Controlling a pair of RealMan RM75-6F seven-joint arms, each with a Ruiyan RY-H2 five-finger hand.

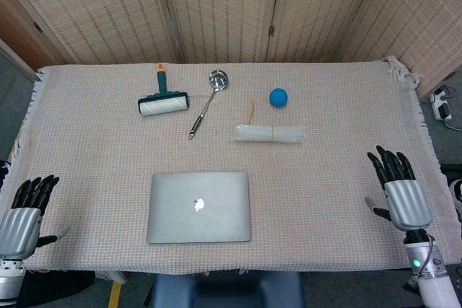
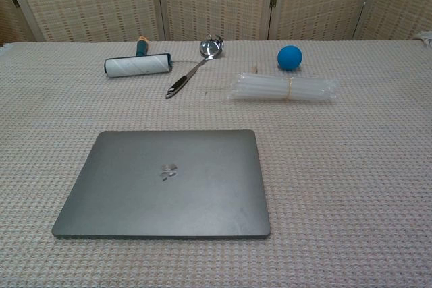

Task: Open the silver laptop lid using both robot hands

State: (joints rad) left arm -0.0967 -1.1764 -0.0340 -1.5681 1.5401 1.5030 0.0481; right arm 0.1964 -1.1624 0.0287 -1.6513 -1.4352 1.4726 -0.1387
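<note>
The silver laptop (image 1: 199, 206) lies flat with its lid down near the table's front edge, logo facing up; the chest view shows the laptop (image 2: 165, 182) the same way, filling the lower left. My left hand (image 1: 23, 216) hovers at the table's front left corner, fingers spread, holding nothing, well left of the laptop. At the front right sits my right hand (image 1: 401, 192), fingers apart and empty, far right of the laptop. Neither hand appears in the chest view.
Behind the laptop lie a lint roller (image 1: 163, 100), a steel ladle (image 1: 208, 100), a blue ball (image 1: 279, 97) and a bundle of clear straws (image 1: 269, 133). A woven cloth (image 1: 325, 185) covers the table. Folding screens stand at the back.
</note>
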